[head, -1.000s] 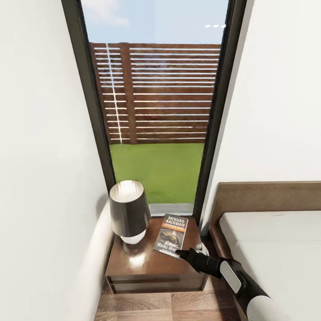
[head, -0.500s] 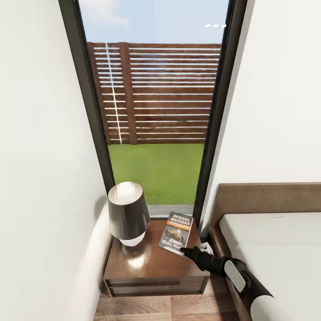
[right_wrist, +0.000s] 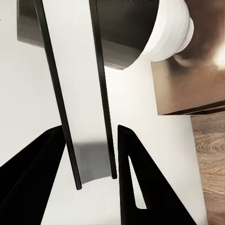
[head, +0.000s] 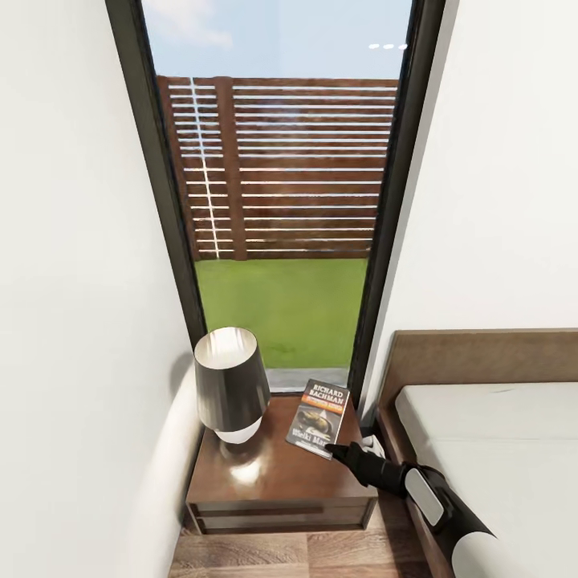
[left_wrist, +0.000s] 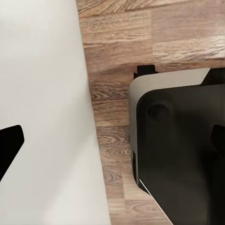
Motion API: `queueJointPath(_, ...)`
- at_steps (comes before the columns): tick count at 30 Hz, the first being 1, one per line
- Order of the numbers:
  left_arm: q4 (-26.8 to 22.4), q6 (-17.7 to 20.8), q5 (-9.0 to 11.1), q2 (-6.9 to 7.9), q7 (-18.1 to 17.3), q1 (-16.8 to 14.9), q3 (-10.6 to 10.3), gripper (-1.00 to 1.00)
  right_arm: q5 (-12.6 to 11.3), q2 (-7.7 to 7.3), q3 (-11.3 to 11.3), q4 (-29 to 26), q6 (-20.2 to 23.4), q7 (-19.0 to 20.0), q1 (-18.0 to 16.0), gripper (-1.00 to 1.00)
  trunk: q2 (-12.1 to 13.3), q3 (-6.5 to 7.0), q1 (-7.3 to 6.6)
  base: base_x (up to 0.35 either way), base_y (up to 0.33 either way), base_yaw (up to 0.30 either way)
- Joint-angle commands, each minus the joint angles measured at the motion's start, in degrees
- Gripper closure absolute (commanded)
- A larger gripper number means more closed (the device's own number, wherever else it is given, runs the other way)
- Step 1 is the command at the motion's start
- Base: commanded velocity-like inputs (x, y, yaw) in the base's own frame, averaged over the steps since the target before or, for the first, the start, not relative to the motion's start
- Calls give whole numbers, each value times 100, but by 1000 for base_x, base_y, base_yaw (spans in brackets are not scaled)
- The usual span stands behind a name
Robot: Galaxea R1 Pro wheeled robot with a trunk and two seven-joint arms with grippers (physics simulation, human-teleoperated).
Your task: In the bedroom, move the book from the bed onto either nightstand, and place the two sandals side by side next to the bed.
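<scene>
Right wrist view: right claw (right_wrist: 89, 154) clamped on the book's (right_wrist: 77, 89) edge, above the nightstand (head: 273, 474).

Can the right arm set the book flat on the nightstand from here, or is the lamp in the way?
Probably yes. The right gripper holds the book by its near edge above the nightstand, and the lamp stands apart on the window side, with bare wood beneath the book.

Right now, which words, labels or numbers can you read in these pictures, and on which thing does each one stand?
"RICHARD BACHMAN": white letters at the top of the book cover, which is held above the nightstand beside the lamp.
Orange band below the name: its small print is too blurred to read.
White title line at the cover's lower edge: partly behind the right gripper, the visible part reads "Wielki Ma…".
</scene>
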Motion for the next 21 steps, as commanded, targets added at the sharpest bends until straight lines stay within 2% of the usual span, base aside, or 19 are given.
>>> queueJointPath(1,-16,36,41,2,15,-1,-44,-100,-15,3,-19,-1,39,11,-5,100,-12,-12,3,0,0,0)
queueJointPath(14,-44,114,80,-1,-33,-17,-15,-100,-18,17,-24,-11,44,6,-4,100,-12,-50,3,0,0,0)
queueJointPath(21,-70,248,104,-5,-85,-141,-2,-100,-14,13,-25,-13,44,12,-4,100,-12,-107,3,0,0,0)
